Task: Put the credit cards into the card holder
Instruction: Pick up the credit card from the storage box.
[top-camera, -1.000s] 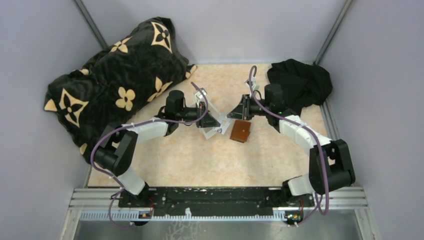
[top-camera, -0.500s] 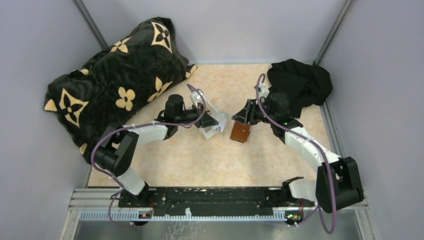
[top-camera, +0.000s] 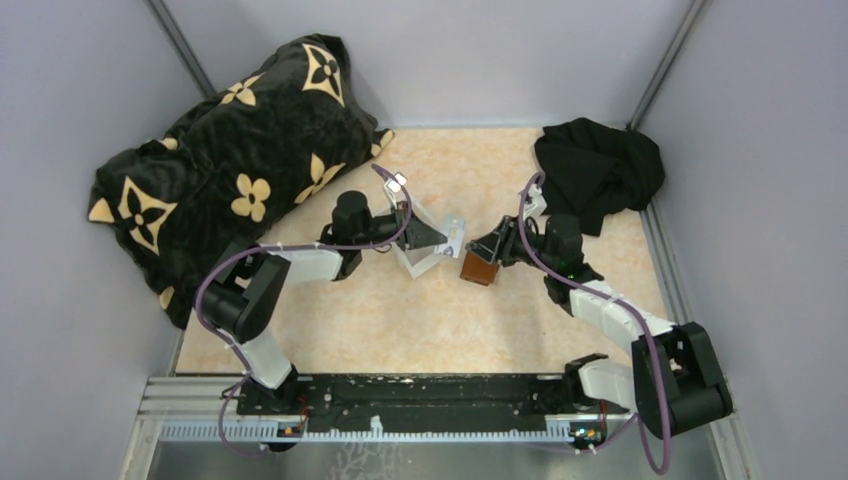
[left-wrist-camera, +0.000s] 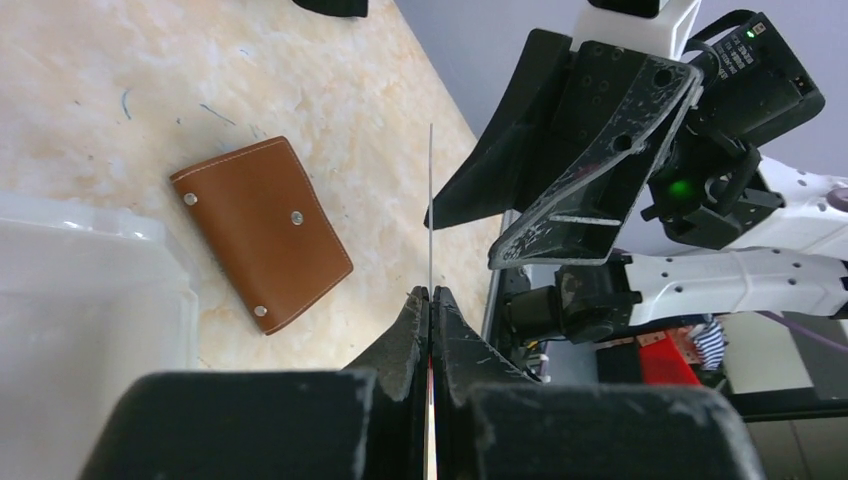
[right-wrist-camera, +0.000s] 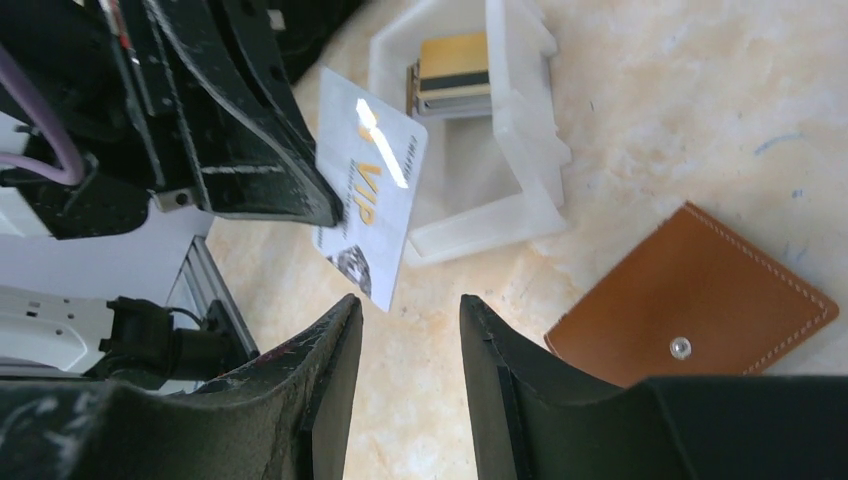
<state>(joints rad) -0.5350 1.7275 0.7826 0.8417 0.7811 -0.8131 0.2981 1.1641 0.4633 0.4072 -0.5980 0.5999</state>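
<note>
My left gripper (left-wrist-camera: 430, 292) is shut on a silver credit card (left-wrist-camera: 431, 200), held edge-on above the table; in the right wrist view the card (right-wrist-camera: 375, 190) shows a "VIP" print. In the top view the left gripper (top-camera: 441, 238) is over the white tray. More credit cards, the top one gold (right-wrist-camera: 452, 75), lie stacked in the tray. The card holder (top-camera: 480, 268), a closed reddish-brown wallet, lies flat on the table and also shows in both wrist views (left-wrist-camera: 262, 232) (right-wrist-camera: 700, 300). My right gripper (right-wrist-camera: 410, 303) is open and empty, hovering just beside the wallet (top-camera: 482, 249).
The white plastic tray (right-wrist-camera: 520, 130) sits left of the wallet, under the left gripper. A black flower-patterned cushion (top-camera: 230, 170) fills the back left. A black cloth (top-camera: 600, 170) lies at the back right. Grey walls enclose the table.
My right gripper has moved nearer and lower, toward the wallet. My left gripper has shifted a little right with the card still in it.
</note>
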